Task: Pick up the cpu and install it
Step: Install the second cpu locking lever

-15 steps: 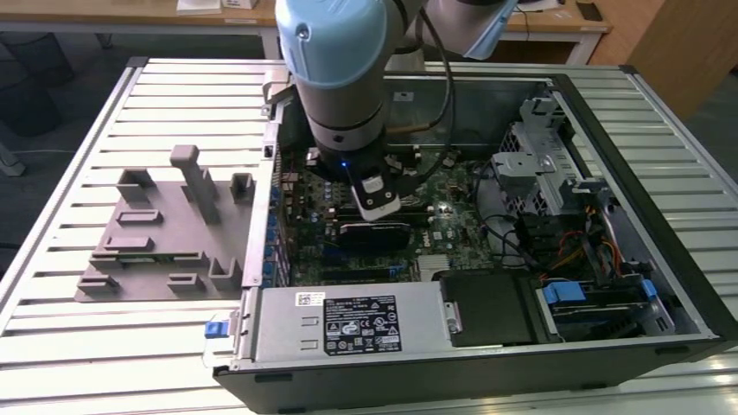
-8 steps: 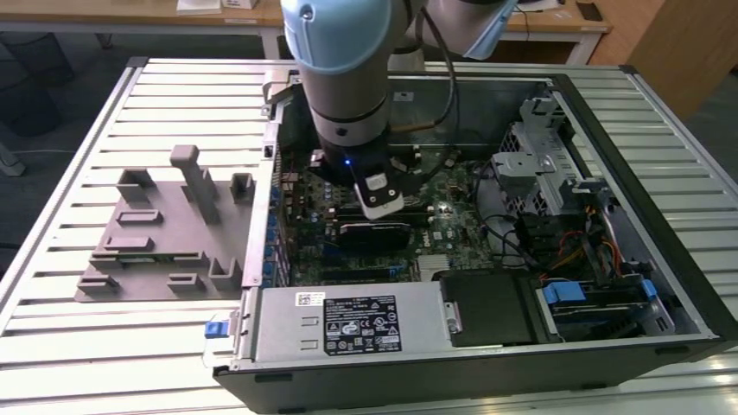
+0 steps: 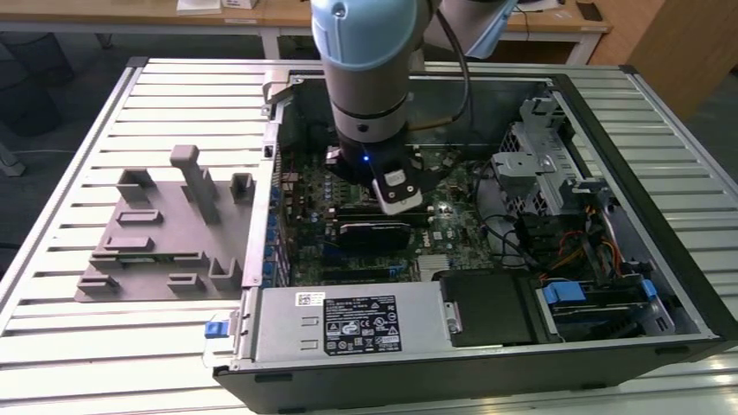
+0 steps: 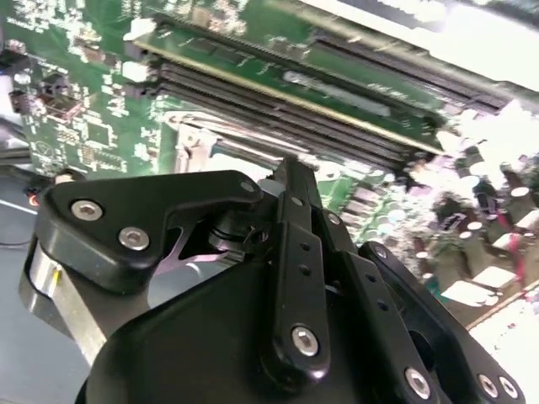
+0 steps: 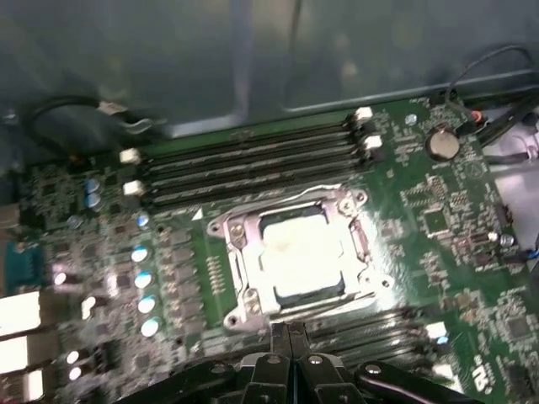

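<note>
A table (image 3: 69, 341) of pale ribbed metal slats carries everything. On it, at about 9 o'clock, lies a grey plastic fixture (image 3: 162, 238). Just beside it, toward 3 o'clock, sits an open computer case (image 3: 485, 372).

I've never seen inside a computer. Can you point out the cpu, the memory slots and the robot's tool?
cpu (image 5: 299, 252): first wrist view, shiny top.
memory slots (image 5: 244, 164): first wrist view, middle slot.
tool (image 5: 289, 337): first wrist view, fingertips.

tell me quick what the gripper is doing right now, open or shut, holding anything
Gripper: shut, fingers pressed together with nothing between them, hanging over the motherboard beside the socket, where the cpu already lies.
</note>
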Available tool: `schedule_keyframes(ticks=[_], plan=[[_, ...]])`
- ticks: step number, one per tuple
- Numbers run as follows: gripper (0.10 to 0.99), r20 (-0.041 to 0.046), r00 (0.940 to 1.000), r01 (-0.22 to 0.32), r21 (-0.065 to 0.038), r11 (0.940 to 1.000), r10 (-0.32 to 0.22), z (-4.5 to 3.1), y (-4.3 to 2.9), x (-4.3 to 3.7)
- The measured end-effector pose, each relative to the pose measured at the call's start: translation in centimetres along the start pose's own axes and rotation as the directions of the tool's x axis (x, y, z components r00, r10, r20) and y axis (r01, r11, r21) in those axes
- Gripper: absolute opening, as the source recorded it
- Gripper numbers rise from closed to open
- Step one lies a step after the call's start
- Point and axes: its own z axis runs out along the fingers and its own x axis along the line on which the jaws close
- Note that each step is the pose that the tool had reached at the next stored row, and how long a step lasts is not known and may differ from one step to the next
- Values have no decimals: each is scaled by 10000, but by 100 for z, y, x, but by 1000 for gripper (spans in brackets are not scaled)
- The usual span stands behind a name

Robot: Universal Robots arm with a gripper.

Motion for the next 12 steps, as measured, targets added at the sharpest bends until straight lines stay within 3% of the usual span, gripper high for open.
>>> schedule_keyframes(ticks=[6, 12], plan=[[106, -25, 10000, -2, 78, 10000, 2, 75, 150, -73], [106, -24, 10000, 12, 342, 9994, -11, 154, 271, -132]])
